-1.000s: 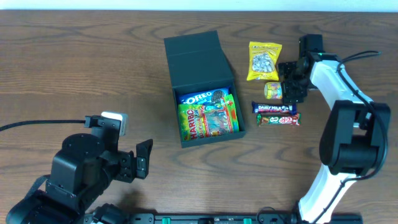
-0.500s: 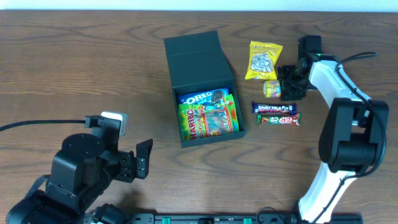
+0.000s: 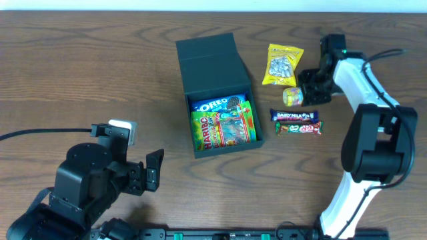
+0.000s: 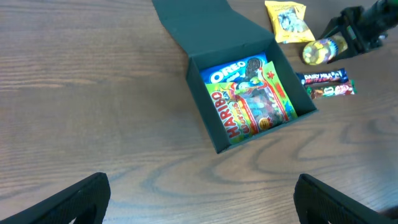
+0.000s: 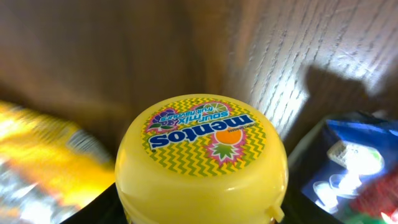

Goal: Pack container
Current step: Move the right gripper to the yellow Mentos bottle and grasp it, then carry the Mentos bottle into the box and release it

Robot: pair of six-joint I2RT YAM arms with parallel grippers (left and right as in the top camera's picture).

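Note:
The dark container [image 3: 210, 67] lies open mid-table with its flap lid folded back, and the left wrist view shows the container [image 4: 205, 25] too. Inside are an Oreo packet [image 3: 217, 105] and a Haribo bag [image 3: 223, 128]. To its right, my right gripper [image 3: 305, 93] is shut on a yellow Mentos tub [image 3: 292, 97]. In the right wrist view the tub [image 5: 205, 143] fills the space between the dark fingers, its lid facing the camera. My left gripper [image 4: 202, 193] hangs wide open over bare wood near the front, well short of the box.
A yellow snack packet [image 3: 283, 65] lies just behind the tub. A Dairy Milk bar [image 3: 295, 115] and a green-and-red bar [image 3: 298, 128] lie side by side in front of it. The left arm's base [image 3: 145, 234] takes up the front left corner.
My right gripper's fingers have closed in on the Mentos tub, and the tub has shifted slightly away from the chocolate bars. The left arm has not moved.

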